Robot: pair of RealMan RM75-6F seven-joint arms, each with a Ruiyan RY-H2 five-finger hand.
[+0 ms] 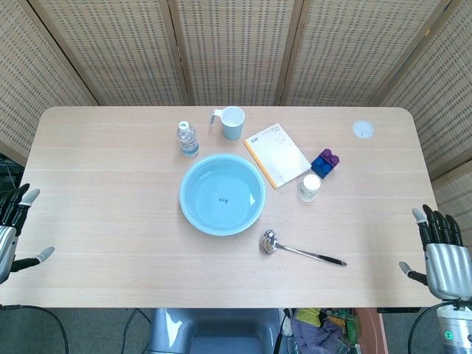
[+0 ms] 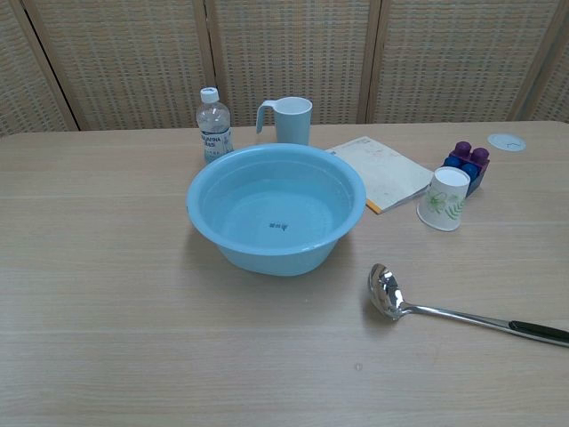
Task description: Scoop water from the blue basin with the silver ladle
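Pale wood bench (image 1: 110,221) backed by woven wicker screens (image 1: 236,44), blue basin (image 1: 222,194) of water at centre, silver ladle (image 1: 299,251) lying just right of it, untouched, left robot hand (image 1: 15,228) and right robot hand (image 1: 442,251) released, fingers spread, at opposite bench edges.

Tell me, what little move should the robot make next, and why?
Probably reach the right hand toward the silver ladle, aiming for its handle. The ladle lies untouched on the table beside the blue basin, handle pointing to the robot's right, and both hands rest open at the table edges, the left hand farther off.
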